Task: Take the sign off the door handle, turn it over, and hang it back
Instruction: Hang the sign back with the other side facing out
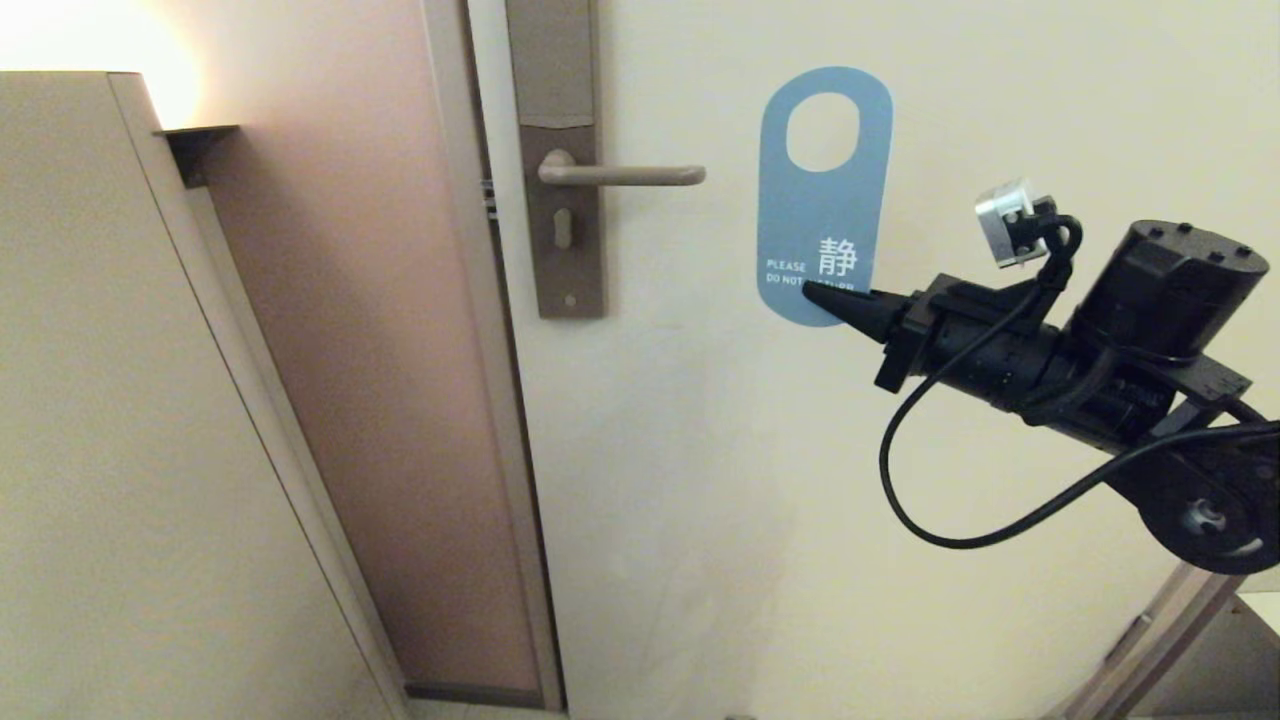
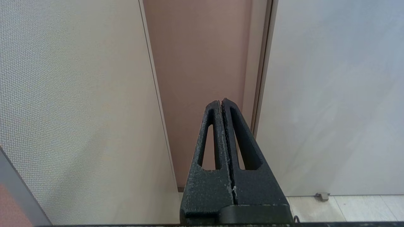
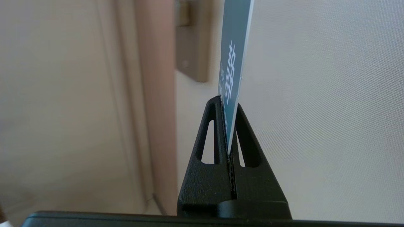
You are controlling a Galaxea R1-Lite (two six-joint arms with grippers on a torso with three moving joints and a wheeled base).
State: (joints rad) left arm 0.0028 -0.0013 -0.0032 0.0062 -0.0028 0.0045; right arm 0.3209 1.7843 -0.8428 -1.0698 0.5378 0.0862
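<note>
The sign [image 1: 815, 225] hangs in the air to the right of the door handle [image 1: 620, 175], clear of the lever's tip, with its blue face and oval hole toward me. My right gripper [image 1: 812, 293] is shut on the sign's lower edge, covering part of the white lettering. The right wrist view shows the sign [image 3: 235, 53] edge-on, pinched between the black fingers [image 3: 206, 132] of the right gripper [image 3: 228, 105]. The lever stands on a tall grey-brown lock plate [image 1: 560, 160]. My left gripper [image 2: 221, 102] is shut on nothing, low down before the door frame, out of the head view.
The cream door [image 1: 900, 500] fills the right side. A pinkish frame panel [image 1: 350, 350] and a beige partition wall [image 1: 110, 400] stand to the left. A doorstop [image 2: 322, 196] sits on the floor at the door's foot.
</note>
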